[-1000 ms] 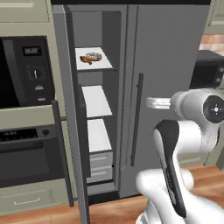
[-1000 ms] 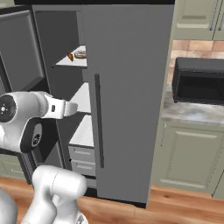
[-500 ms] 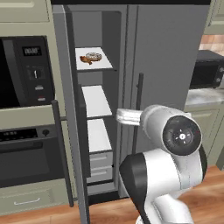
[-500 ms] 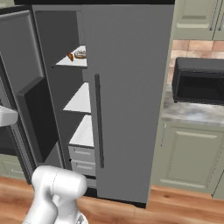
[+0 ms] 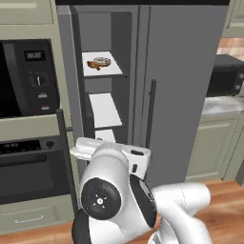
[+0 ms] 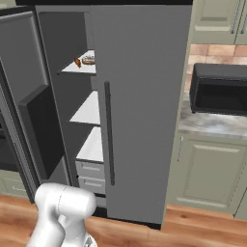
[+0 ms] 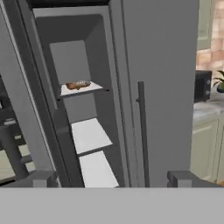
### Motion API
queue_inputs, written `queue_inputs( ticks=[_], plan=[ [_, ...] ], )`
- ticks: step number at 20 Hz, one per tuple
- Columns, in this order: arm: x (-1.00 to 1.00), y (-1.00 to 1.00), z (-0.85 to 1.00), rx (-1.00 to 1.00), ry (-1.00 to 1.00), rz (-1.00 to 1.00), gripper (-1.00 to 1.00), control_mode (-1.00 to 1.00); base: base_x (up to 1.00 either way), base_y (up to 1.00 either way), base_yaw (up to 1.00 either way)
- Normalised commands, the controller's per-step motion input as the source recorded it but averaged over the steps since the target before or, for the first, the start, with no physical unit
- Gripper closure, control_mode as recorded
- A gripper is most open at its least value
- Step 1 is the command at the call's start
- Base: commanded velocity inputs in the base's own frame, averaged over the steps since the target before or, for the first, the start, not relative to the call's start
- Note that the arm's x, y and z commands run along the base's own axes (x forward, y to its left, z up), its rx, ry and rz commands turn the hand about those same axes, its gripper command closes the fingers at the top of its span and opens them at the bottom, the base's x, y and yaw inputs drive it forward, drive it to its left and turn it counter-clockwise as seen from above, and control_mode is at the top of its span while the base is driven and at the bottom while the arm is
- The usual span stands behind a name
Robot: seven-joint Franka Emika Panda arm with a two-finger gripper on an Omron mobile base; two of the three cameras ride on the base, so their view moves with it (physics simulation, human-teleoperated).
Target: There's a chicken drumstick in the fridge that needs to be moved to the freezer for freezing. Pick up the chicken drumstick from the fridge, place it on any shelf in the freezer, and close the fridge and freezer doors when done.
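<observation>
Freezer (image 5: 101, 28) compartment stands open left of the fridge door's bar handle (image 6: 109, 135), while the plain fridge door (image 5: 186, 86) carrying that handle is shut flat. The chicken drumstick (image 6: 77, 61) lies on the freezer's top white shelf, up and to the left of the handle, just beside a frosted donut (image 6: 89, 60) — apparently already delivered, so the meat sits where it is meant to freeze. The freezer door (image 6: 29, 96), with its dark dispenser recess, hangs swung wide at the far left of the handle, probably the last thing left to close.

The gripper (image 7: 116, 181) looks at the open shelves with its fingers spread wide and nothing between them; an empty hand suits a push on a door rather than a pick.

A second ago the arm's (image 5: 114, 190) hand reached across at the handle's height, over on the fridge side. Since then it has swung left and dropped low — now below and left of the handle, in front of the freezer's lower shelves. The drumstick, the donut and both doors have not shifted.
</observation>
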Motion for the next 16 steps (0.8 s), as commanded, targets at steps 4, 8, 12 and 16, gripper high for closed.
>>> queue_inputs(
  ticks=[4,8,12,16],
  plan=[
    [0.63,1.00,-0.86,0.00,-0.01,-0.06,-1.00,-1.00,0.00,0.00,0.00],
    [0.71,1.00,-0.68,-0.01,0.00,-0.10,-1.00,-1.00,0.00,0.00,0.00],
    [0.55,1.00,-0.64,-0.02,0.00,-0.11,-1.00,-1.00,0.00,0.00,0.00],
    [0.53,0.74,-0.56,-0.03,0.00,-0.11,-1.00,-1.00,0.00,0.00,0.00]
  ],
)
